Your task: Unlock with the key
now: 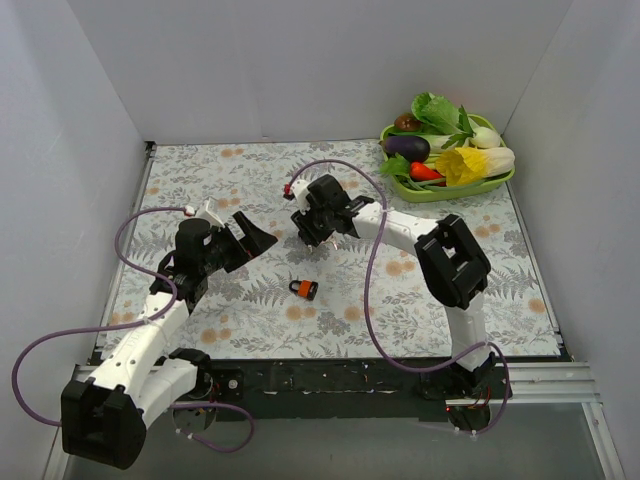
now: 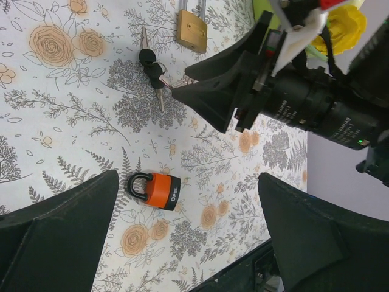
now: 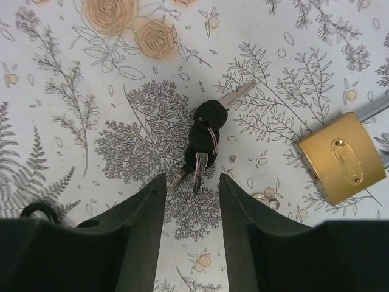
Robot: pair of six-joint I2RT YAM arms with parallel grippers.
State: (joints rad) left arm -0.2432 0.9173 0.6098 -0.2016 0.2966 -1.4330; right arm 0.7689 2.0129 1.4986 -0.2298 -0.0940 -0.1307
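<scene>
Light bright, even, diffuse, from above; white walls evenly lit. Shadows short, soft, under my arms in top view. Right wrist view sharp on keys [image 3: 203,137]; mild sheen on brass padlock [image 3: 343,159], right of frame. My right fingers [image 3: 130,243], lower frame, black, detail lost. My left fingers [image 2: 55,237], lower corners, same.

brass padlock [image 3: 341,159], shackle cropped (right edge)

Top view: left arm [image 1: 150,335] extends from the lower left of the frame toward centre, elbow bent. The left gripper [image 1: 258,238] points right, jaws spread wide. The right arm [image 1: 455,265] stands at lower right and folds leftward. The right gripper [image 1: 312,240] tilts down at upper centre, jaws parted by a narrow gap.
</scene>
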